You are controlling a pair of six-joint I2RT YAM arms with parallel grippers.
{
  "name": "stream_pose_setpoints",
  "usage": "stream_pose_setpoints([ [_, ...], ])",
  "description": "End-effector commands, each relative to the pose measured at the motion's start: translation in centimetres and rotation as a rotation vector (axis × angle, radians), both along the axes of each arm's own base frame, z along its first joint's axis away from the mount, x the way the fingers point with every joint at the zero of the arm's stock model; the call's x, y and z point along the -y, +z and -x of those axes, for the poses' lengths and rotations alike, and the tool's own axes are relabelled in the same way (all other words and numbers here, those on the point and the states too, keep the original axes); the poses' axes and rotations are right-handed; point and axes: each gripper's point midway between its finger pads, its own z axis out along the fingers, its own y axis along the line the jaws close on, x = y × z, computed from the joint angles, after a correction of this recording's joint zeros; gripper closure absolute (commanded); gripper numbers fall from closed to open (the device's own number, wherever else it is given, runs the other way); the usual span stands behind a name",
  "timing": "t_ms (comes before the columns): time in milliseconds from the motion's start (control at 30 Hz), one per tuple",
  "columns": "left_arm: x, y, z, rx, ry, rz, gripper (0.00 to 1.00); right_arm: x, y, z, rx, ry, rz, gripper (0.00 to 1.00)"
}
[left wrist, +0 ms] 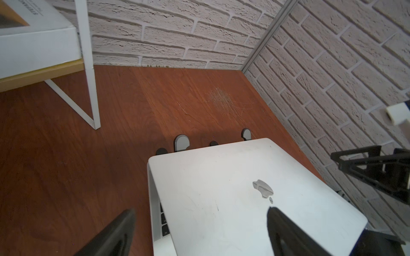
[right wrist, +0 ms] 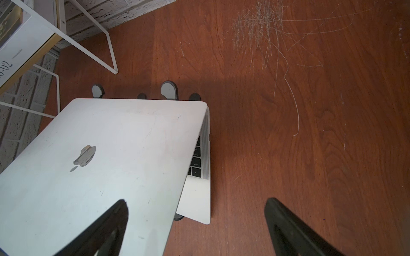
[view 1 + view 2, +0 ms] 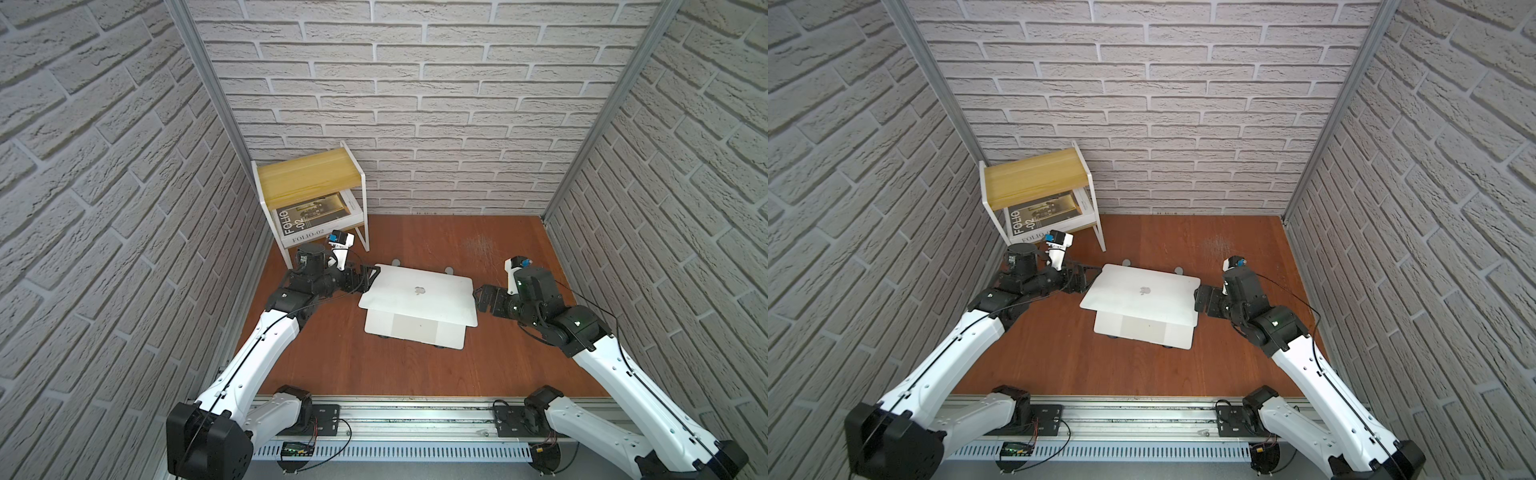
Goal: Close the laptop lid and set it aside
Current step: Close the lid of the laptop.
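1. The laptop (image 3: pixel 415 330) sits near the middle of the wooden surface (image 3: pixel 478 365), raised on a grey stand (image 3: pixel 397 262). Only the rounded feet of the stand show, past the laptop's rear edge.
2. The laptop lid (image 3: pixel 399 301) hangs at a low angle over the base and is not shut. In both top views the front strip of the base shows beneath it. In the right wrist view a wedge-shaped gap at the side exposes part of the black keyboard (image 2: pixel 196 163).
3. The lid's silver-white outer face is turned upward, with the apple logo (image 3: pixel 419 290) near its centre.
4. The left tool (image 3: pixel 371 277) is level with the lid's left edge, near the rear corner. It is released, its fingers (image 1: pixel 115 232) spread wide. In the left wrist view one finger appears over the lid and the other over bare surface. Whether either touches the lid cannot be told.
5. The right tool (image 3: pixel 481 298) is just beside the lid's right edge, also released with its jaws wide and grasping nothing. In the right wrist view one finger overlaps the lid and the other lies over bare surface.
6. A white-framed rack (image 3: pixel 307 176) stands in the far left corner, with a white book (image 3: pixel 309 220) marked FOLIO-02 on its lower shelf.
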Motion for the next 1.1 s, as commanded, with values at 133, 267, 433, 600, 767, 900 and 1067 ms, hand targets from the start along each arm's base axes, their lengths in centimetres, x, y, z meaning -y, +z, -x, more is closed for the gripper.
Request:
stream_pose_setpoints([
  [133,0.2,-0.7,-0.1,-0.017,-0.004,0.063,0.06,-0.1,-1.1,-0.6,-0.013,-0.026,-0.037,0.01],
  [267,0.2,-2.3,-0.1,-0.054,0.001,0.062,0.06,-0.5,-1.7,-0.7,-0.028,-0.012,-0.045,0.01],
  [433,0.3,-4.0,-0.2,-0.088,0.000,0.060,0.06,-1.3,-2.9,-0.9,-0.063,0.016,-0.051,0.01],
  [600,0.7,-5.9,-0.3,-0.131,-0.008,0.047,0.07,-1.8,-4.3,-1.0,-0.108,0.035,-0.048,0.01],
  [767,1.0,-7.7,-0.2,-0.172,-0.018,0.031,0.07,-1.6,-5.4,-0.9,-0.127,0.024,-0.035,0.01],
  [900,1.0,-8.6,-0.2,-0.186,-0.017,0.019,0.07,-1.3,-6.1,-0.9,-0.140,0.015,-0.019,0.01],
  [1067,1.0,-9.6,0.0,-0.207,-0.012,0.008,0.08,-1.0,-7.2,-1.0,-0.162,0.008,0.002,0.01],
])
